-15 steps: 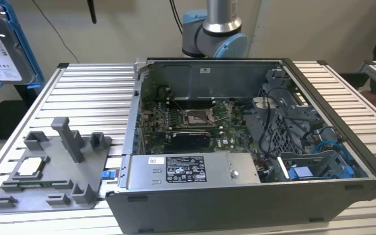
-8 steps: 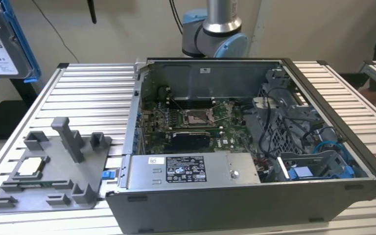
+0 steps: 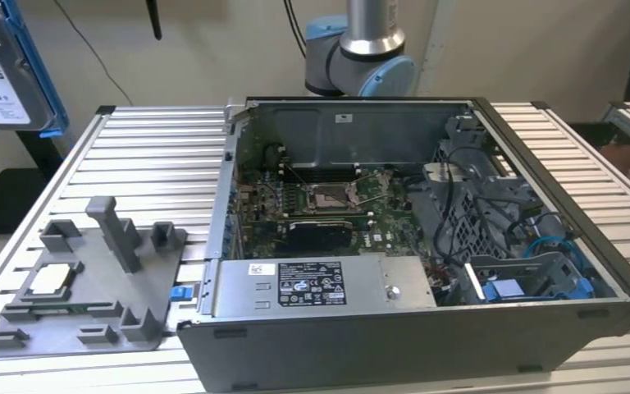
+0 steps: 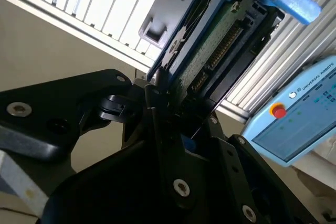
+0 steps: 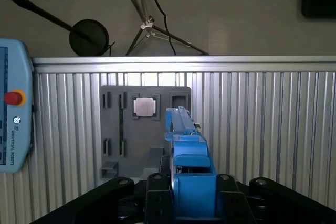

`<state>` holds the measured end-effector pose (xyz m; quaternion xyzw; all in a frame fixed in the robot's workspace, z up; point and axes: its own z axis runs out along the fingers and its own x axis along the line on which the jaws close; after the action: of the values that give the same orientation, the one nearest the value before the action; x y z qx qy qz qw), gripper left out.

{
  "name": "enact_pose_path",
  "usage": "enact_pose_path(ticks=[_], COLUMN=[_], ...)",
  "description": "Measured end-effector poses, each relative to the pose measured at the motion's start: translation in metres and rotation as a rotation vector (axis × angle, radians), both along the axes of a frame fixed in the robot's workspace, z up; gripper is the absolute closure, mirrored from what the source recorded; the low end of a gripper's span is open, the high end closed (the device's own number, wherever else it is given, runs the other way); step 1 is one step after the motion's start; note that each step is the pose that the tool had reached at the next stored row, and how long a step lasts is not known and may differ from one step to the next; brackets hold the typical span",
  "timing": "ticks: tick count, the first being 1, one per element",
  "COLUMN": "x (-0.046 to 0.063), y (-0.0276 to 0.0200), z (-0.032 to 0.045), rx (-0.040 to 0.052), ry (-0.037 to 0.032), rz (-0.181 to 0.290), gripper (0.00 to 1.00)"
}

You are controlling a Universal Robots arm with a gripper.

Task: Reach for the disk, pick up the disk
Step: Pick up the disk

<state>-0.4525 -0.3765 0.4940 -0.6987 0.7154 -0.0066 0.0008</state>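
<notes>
Fingers [image 5: 157,195] are clamped tight on one end of the disk [image 5: 184,129], held edge-on above the slatted surface [image 5: 262,129], so with that much overhang I'd worry it twists loose and drops.

From the exterior view we look down at a slant on the open dark-grey metal computer case [image 3: 403,345] and ribbed aluminium table [image 3: 151,156]. Both wrist views sit hard against the blue-railed silver-grey metal disk [image 5: 186,145] [image 4: 220,40] (their shared ground); the first wrist view faces the table too
</notes>
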Motion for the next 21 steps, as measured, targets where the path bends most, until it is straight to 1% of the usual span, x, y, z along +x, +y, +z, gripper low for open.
enact_pose_path(ticks=[3,7,17,21], x=[0.0028,0.003,0.0035,0.0099], y=[0.0001,0.0,0.0001,0.0], z=[0.0002,0.0032,0.0033,0.0032], rx=[-0.0003,-0.0005,-0.0016,-0.0016], ry=[0.001,0.0018,0.0018,0.0029], rz=[0.0,0.0,0.0,0.0], gripper=[1.0,1.0,1.0,1.0])
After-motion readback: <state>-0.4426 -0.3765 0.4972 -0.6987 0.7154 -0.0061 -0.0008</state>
